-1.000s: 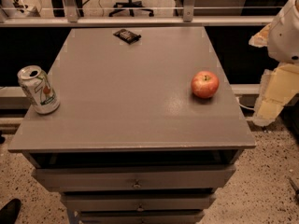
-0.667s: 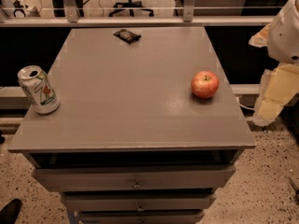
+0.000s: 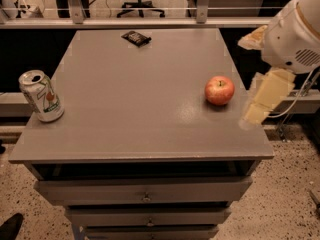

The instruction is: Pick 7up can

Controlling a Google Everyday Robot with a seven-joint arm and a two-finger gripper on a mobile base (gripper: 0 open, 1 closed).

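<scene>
The 7up can point(image 3: 41, 96) is whitish-silver with green stripes and a red spot. It stands upright near the left edge of the grey table point(image 3: 140, 114), towards the front. My gripper point(image 3: 246, 81) hangs at the table's right edge, beside the red apple and far from the can. It looks open and empty, with one cream finger point(image 3: 266, 96) low and the other higher up. The white arm housing point(image 3: 295, 34) is above it.
A red apple point(image 3: 219, 90) sits on the right side of the table, close to the gripper. A small dark packet point(image 3: 136, 38) lies at the far edge. Drawers point(image 3: 145, 190) are below the tabletop. A rail and an office chair are behind.
</scene>
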